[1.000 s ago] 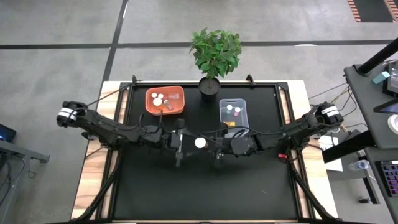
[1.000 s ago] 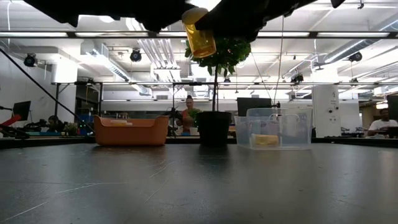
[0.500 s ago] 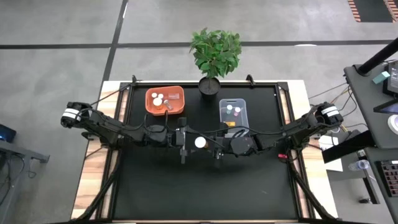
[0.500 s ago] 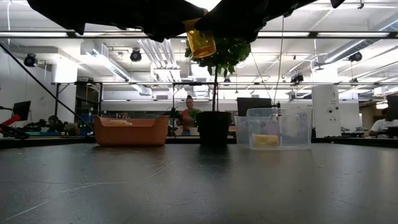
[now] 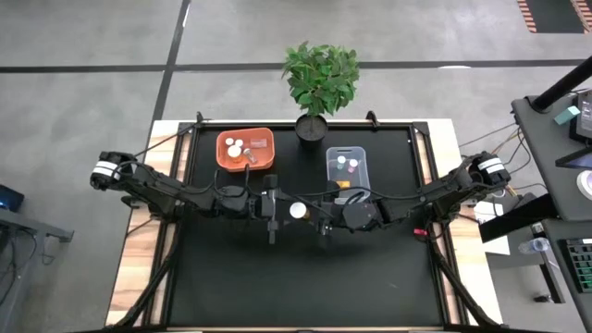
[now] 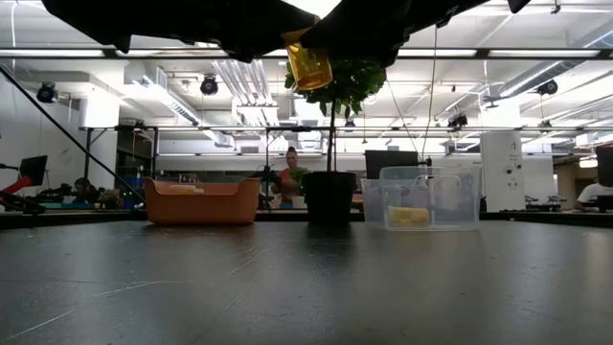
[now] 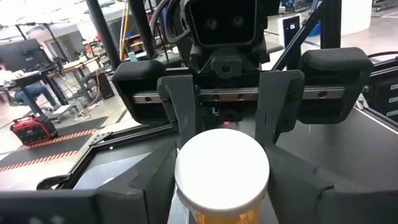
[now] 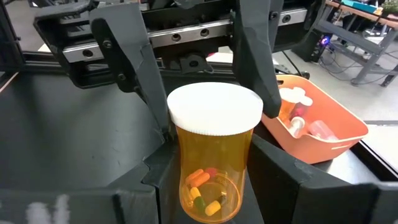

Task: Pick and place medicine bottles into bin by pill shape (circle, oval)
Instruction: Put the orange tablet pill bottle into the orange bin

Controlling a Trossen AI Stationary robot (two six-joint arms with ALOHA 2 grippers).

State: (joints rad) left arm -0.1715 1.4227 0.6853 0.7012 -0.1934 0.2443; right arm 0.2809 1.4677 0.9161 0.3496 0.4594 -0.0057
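Observation:
An amber medicine bottle (image 8: 214,155) with a white cap (image 5: 298,210) and coloured pills in its bottom hangs high over the table's middle, as the low view also shows (image 6: 308,62). My right gripper (image 5: 312,213) is shut on it, reaching in from the table's right. My left gripper (image 5: 283,209) comes level from the table's left. Its two fingers (image 8: 140,81) stand apart on either side of the bottle's top. My right gripper pinches the bottle's amber body (image 8: 186,171), below the cap, between its two fingers (image 8: 155,177). The fingers come about level from the table's right. The bottle is lifted clear of the table, cap up and slightly tilted. My left gripper's fingers flank the cap (image 7: 222,168); I cannot tell whether they touch it.
An orange bin (image 5: 264,139) with several bottles stands at the back left of the black mat. A clear bin (image 5: 361,171) with a few bottles stands at the back right. A potted green plant (image 5: 319,79) stands between them at the far edge.
My left gripper has edged toward the table's right, up to the bottle. My right gripper and the bottle have kept still.

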